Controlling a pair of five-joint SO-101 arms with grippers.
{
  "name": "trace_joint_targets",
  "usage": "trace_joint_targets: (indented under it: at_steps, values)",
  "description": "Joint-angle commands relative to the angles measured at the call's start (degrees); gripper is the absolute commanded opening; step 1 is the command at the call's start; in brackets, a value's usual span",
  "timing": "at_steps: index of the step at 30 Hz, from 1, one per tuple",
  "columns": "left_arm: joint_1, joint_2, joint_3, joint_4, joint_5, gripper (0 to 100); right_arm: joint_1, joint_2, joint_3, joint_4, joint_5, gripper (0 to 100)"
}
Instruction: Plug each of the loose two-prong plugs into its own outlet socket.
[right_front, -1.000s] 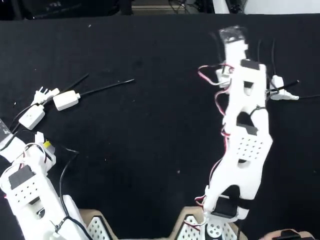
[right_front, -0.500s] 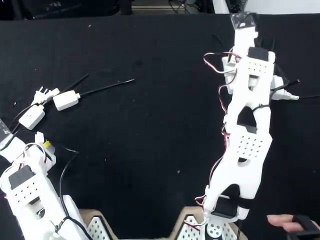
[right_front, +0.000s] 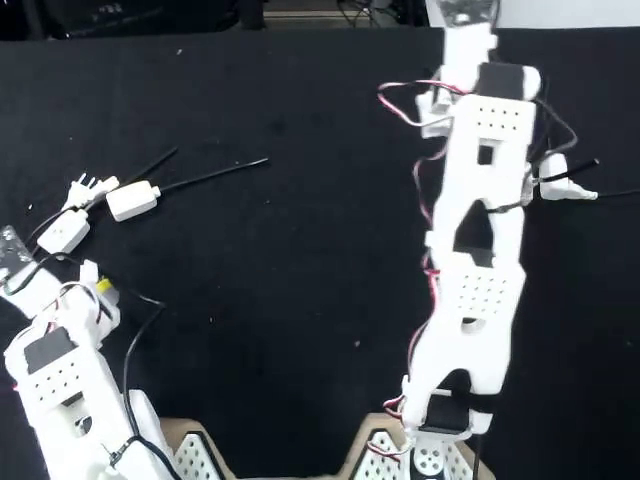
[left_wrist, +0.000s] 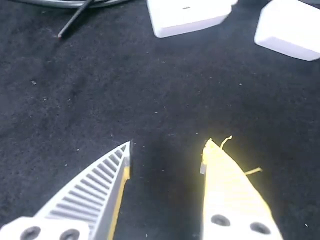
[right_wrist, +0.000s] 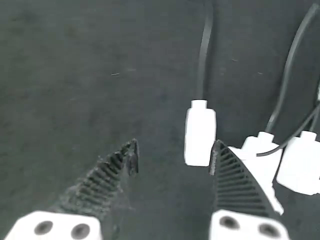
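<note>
**High view.** We are listing the table (right_front: 300, 250), black-covered. Toward its left edge, one loose plug (right_front: 85, 187) is lying unplugged, prongs bare, beside two white blocks (right_front: 132, 200), probably sockets. Toward its far right side is a white plug cluster (right_front: 555, 175), partly hidden by the right arm (right_front: 480, 250); mated or not, we cannot tell. We are judging the task barely begun.

**Left wrist view.** The left gripper (left_wrist: 167, 150) is hovering over bare table, fingers spread, pinching nothing. The two white blocks are lying ahead, apart from it.

**Right wrist view.** The right gripper (right_wrist: 174, 152) is hanging spread and empty above the table. A white corded plug (right_wrist: 200, 132) is lying between its tips, close to one. Neighbouring white pieces (right_wrist: 300, 165) and cords are crowding that grasp.
</note>
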Motion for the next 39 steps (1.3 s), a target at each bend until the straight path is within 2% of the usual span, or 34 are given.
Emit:
trace_joint_targets:
  at_steps: [1, 7, 12, 15, 19, 24, 32, 35, 39]
  values:
    - [3.91, -0.35, -2.15, -0.18, 0.09, 23, -3.6, -5.32, -6.2, 6.59, -0.88, 21.5]
    - [7.69, -0.35, -1.71, 0.26, -2.81, 23, -6.42, -13.85, 1.98, 6.42, -4.75, 21.5]
    - [10.77, -0.35, -0.75, 0.18, -5.45, 23, -12.31, -29.76, 21.05, 5.71, -5.1, 21.5]
    - [10.86, -0.35, -0.92, 0.18, -5.45, 23, -16.44, -39.87, 34.68, 0.97, -4.66, 21.5]
    - [10.86, -0.35, -0.92, -0.09, -5.45, 23, -21.27, -50.07, 56.22, -9.05, -4.66, 21.5]
    - [10.86, -0.35, -0.92, 0.09, -5.45, 23, -25.85, -57.54, 82.24, -26.9, -4.57, 21.5]
    - [10.86, -0.35, -0.92, -0.35, -5.54, 23, -27.6, -60.0, 109.85, -56.62, -4.48, 21.2]
    - [10.51, -0.35, -1.71, 0.0, -7.03, 23, -27.87, -60.09, 117.14, -66.81, -5.01, 15.2]
    - [10.24, 0.18, -6.11, 0.26, -12.31, 23, -27.96, -60.0, 123.03, -73.67, -6.33, 4.9]
